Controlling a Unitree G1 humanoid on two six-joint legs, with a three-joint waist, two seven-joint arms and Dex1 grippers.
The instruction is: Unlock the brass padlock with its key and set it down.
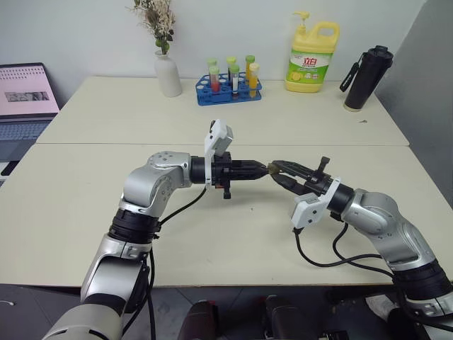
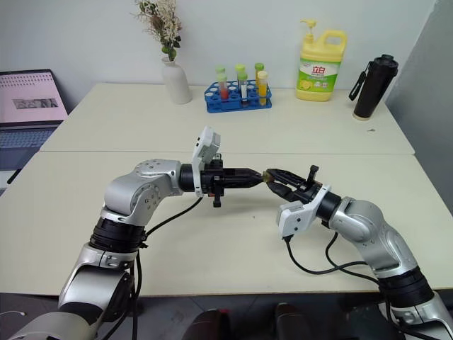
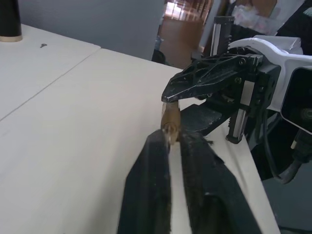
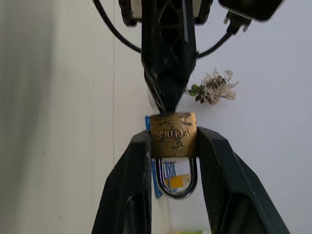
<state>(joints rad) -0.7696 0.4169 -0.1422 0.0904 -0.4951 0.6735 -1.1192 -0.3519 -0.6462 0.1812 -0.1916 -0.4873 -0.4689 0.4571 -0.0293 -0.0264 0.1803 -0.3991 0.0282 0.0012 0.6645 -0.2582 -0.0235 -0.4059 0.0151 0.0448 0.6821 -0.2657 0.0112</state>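
Above the near table [image 1: 85, 234], the right gripper [image 4: 173, 146] clamps the brass padlock [image 4: 173, 135] by its narrow side edges, a small, rigid, likely slippery thing, while the left gripper [image 3: 171, 139] pinches narrowly at its keyhole end.

From the head we look forward and down through 2 eyes set side by side, both taking in the same desk [image 1: 85, 212] with its back wall. Our left wrist camera sits close behind the left tool [image 3: 171, 142], facing level along it toward the right tool [image 3: 168, 97]. Our right wrist camera looks along the right tool [image 4: 173, 139], very near the brass padlock [image 4: 173, 134], which both wrist views share.
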